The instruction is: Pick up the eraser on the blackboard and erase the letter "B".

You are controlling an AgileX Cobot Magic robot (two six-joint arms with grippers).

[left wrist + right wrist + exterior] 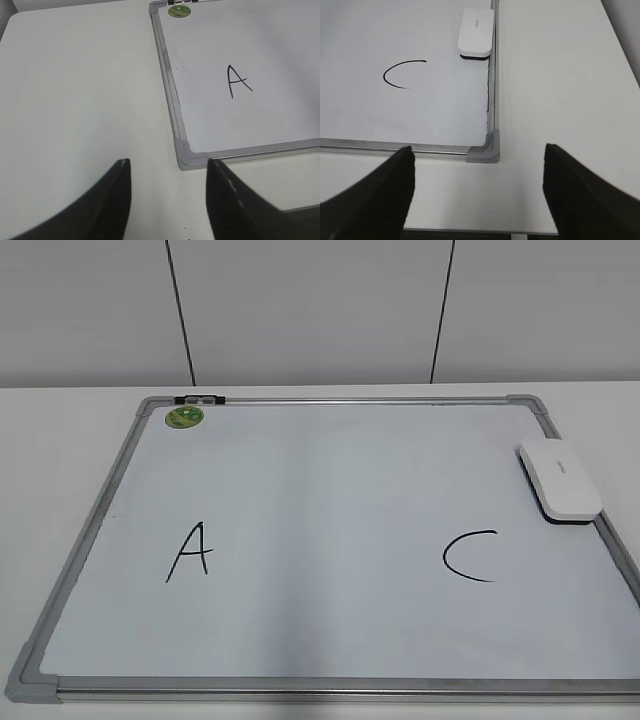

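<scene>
The blackboard (330, 470) is a white board with a grey frame lying flat on the table. A black "A" (190, 552) is on its left and a black "C" (470, 556) on its right; between them the board is blank and no letter "B" shows. The white eraser (559, 480) lies on the board's right edge, also in the right wrist view (476, 31). My left gripper (168, 165) is open and empty over the table by the board's near left corner (187, 152). My right gripper (478, 150) is open and empty by the near right corner (487, 150). Neither gripper shows in the exterior view.
A round green sticker (185, 418) sits at the board's far left corner beside a small black clip (199, 400). White table (75, 90) surrounds the board; its front edge (480, 231) lies just below my right gripper. A grey panelled wall (300, 310) stands behind.
</scene>
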